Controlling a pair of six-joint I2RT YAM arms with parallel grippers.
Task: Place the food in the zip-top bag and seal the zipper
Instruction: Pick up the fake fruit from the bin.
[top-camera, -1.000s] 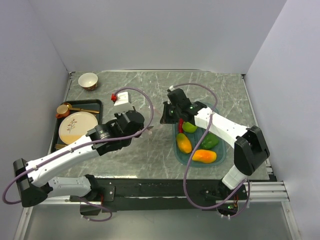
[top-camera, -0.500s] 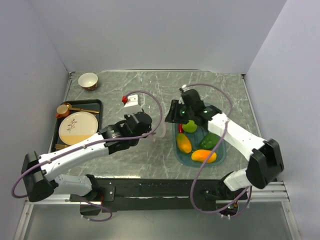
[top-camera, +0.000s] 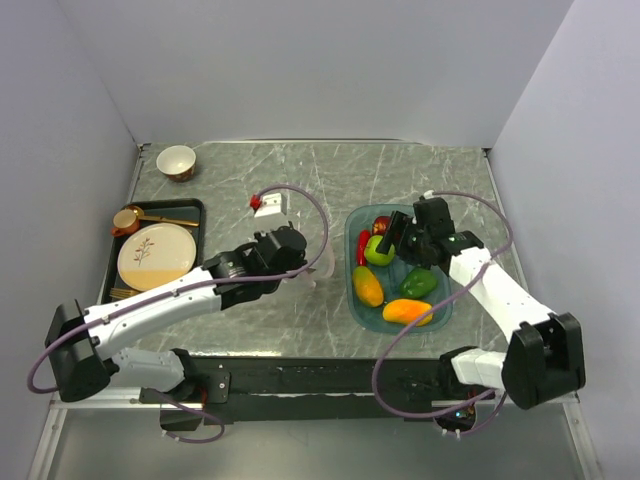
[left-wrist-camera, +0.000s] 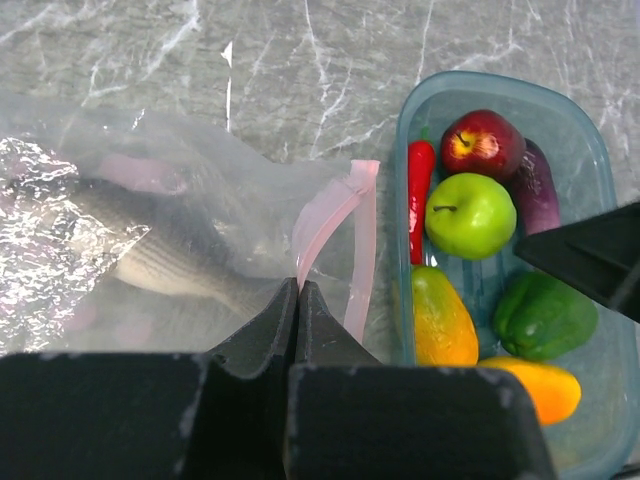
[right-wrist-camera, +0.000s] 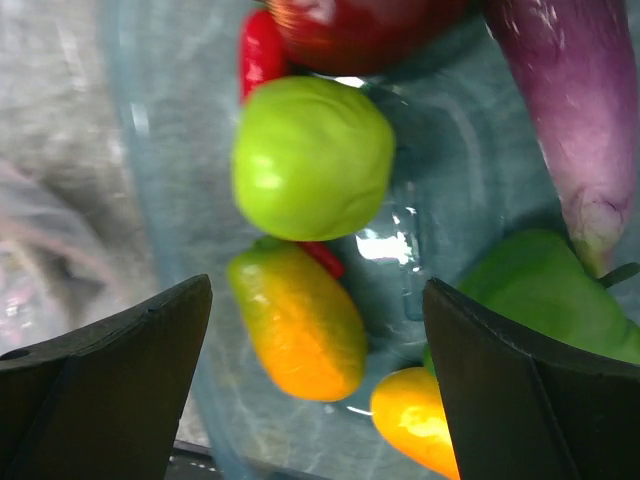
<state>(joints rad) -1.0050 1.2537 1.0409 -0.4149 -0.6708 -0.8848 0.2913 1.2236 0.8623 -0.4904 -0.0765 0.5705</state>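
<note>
Only in left wrist view, left fingers (left-wrist-camera: 262, 332) pinching zipper (left-wrist-camera: 326, 214); right fingers (right-wrist-camera: 110, 345) spread over green apple (right-wrist-camera: 312, 158).

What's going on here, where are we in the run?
The left fingers are pinched shut on the zipper of the zip-top bag, holding it beside the teal tray. The right fingers hang open over the tray, above the green apple, gripping nothing. All the visible food lies in the tray.

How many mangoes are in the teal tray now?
2. One mango lies by the tray's left wall, near the green apple; the other at the near end, beside the green pepper. None seems hidden.
</note>
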